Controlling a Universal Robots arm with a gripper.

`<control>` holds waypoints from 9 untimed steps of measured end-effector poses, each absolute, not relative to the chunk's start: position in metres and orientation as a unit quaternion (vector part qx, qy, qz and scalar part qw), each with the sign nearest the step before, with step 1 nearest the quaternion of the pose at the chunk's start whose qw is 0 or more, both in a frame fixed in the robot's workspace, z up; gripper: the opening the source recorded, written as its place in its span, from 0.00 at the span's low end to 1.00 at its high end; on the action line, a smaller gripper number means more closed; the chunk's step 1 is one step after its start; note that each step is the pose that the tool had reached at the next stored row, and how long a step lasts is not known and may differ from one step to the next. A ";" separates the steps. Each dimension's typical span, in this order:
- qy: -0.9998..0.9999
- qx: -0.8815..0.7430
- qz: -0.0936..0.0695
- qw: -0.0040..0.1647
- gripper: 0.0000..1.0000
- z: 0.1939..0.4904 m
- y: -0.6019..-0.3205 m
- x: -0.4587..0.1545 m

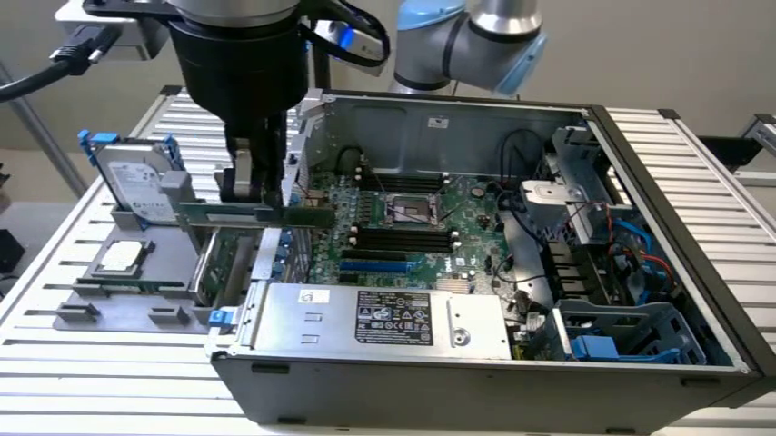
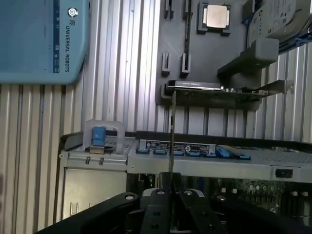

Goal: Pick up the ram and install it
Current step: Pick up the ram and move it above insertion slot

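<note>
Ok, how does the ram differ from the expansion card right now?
The ram is a narrow stick; the card is much wider, with a metal bracket. The ram is clamped in the gripper, held in the air at the case's edge; the card stands in the grey rack outside the case. Both are green boards.

You're at a robotics lab bench: a slatted aluminium table carries an opened desktop computer case and a grey parts fixture, with a Universal Robots arm mounted behind.
</note>
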State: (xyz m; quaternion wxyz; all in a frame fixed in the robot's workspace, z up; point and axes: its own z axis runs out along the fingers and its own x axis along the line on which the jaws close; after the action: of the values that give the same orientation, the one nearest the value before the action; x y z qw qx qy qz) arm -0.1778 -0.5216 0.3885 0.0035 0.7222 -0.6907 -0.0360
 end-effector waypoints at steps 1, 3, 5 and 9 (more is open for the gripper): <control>-0.691 0.722 -0.036 0.004 0.00 0.389 -0.522 -0.173; -0.691 0.722 -0.036 0.004 0.00 0.389 -0.522 -0.164; -0.691 0.722 -0.036 0.004 0.00 0.388 -0.522 -0.155; -0.691 0.722 -0.036 0.004 0.00 0.388 -0.522 -0.137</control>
State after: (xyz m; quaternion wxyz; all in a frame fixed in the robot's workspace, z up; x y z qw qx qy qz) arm -0.1369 -0.5216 0.3880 0.0037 0.7222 -0.6907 -0.0363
